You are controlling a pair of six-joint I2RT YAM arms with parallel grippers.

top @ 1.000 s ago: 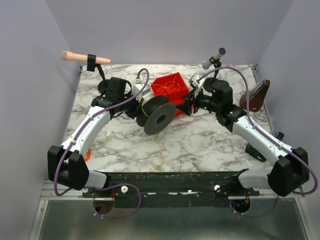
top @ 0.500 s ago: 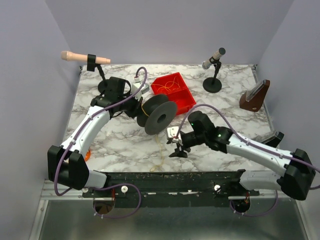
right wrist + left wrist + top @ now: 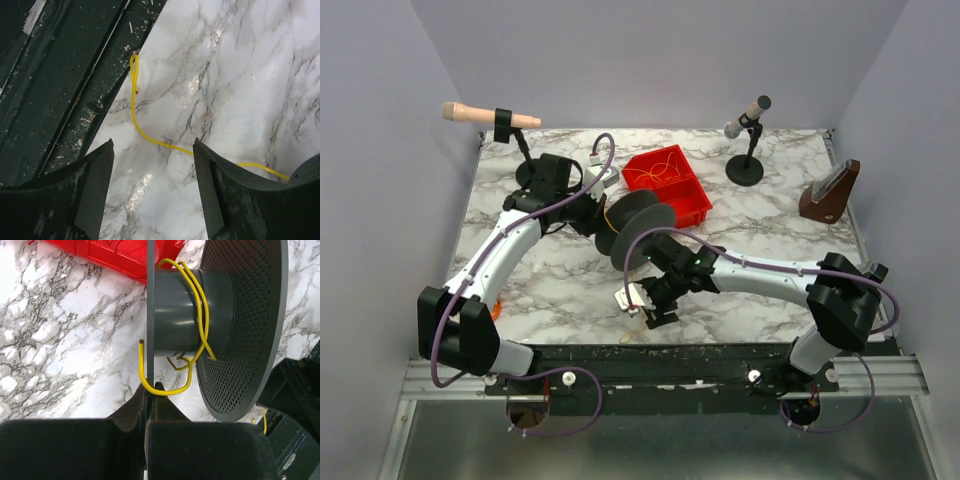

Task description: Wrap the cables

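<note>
With the left tool clamped on the spool rim, the right tool hangs spread over the loose cable and should straddle it squarely before closing

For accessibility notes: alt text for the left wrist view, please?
The left hand is shut on the thin flange of a grey spool, over the marble table. A yellow cable loops loosely round its core, one end curling free near the hand; a red bin lies beyond.
</note>
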